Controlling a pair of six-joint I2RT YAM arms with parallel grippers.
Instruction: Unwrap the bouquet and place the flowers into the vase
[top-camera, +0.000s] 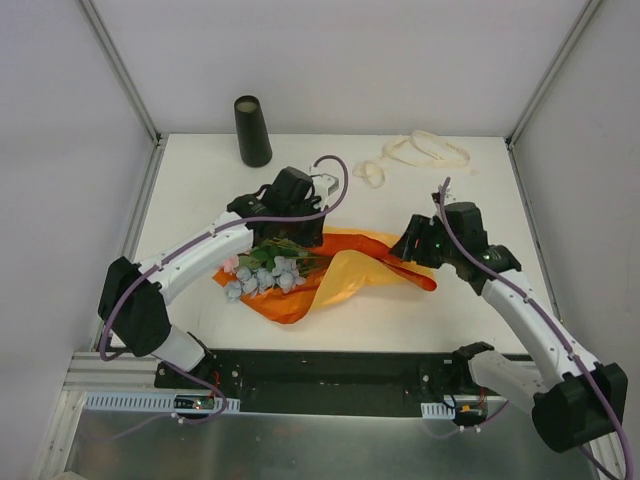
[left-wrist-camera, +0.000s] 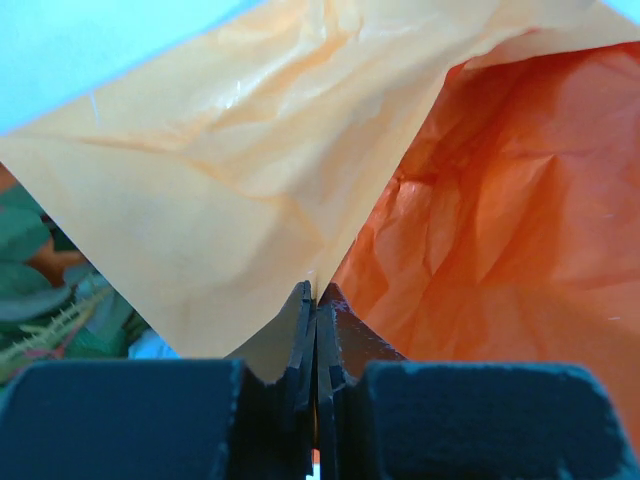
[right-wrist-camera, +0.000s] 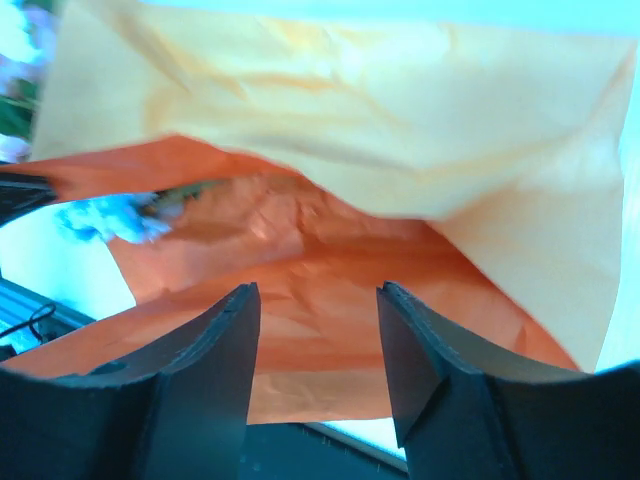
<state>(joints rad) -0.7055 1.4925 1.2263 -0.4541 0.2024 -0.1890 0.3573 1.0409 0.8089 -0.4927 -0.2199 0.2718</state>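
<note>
The bouquet lies opened at the table's middle. Its orange paper (top-camera: 345, 275) is crumpled and partly lifted, and the flowers (top-camera: 262, 272), pale blue, pink and green-leaved, rest on its left part. My left gripper (top-camera: 303, 232) reaches down over the paper's back edge; in the left wrist view it (left-wrist-camera: 316, 292) is shut on a fold of the paper (left-wrist-camera: 250, 200), with leaves (left-wrist-camera: 40, 300) at the left. My right gripper (top-camera: 408, 250) hovers open at the paper's right end; its jaws (right-wrist-camera: 315, 295) stand apart over the paper (right-wrist-camera: 320, 250). The black vase (top-camera: 253, 130) stands upright at the back left.
A cream ribbon (top-camera: 415, 155) lies loose at the back right of the table. Metal frame posts (top-camera: 120, 70) rise at both back corners. The arm bases sit on a black rail (top-camera: 330, 380) along the near edge.
</note>
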